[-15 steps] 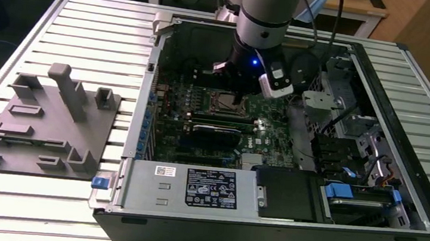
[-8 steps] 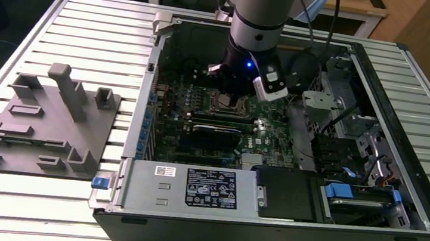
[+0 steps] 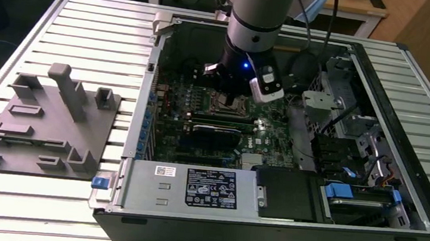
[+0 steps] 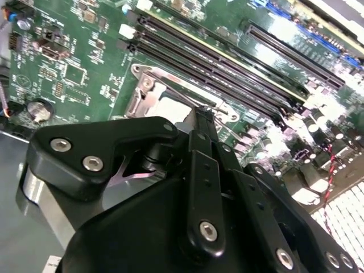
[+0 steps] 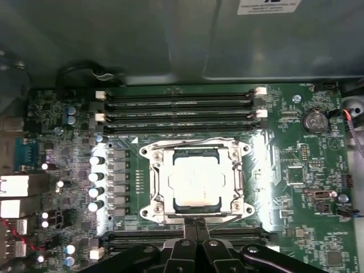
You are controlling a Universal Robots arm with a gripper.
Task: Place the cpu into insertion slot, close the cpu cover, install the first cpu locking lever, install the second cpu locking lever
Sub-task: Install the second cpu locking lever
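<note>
The arm reaches straight down into the open computer case (image 3: 401, 176), its tool (image 5: 196, 224) pinched closed and empty at the socket's edge. The cpu (image 5: 195, 180) sits in the insertion slot (image 5: 149, 185) under the lowered cpu cover (image 5: 234, 179), beside the memory slots (image 5: 179, 108).

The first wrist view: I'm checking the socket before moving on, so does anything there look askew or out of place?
Nothing stands out. The cpu lies flat and square within the cpu cover, which is down over the insertion slot; the pincer sits at its edge.
</note>
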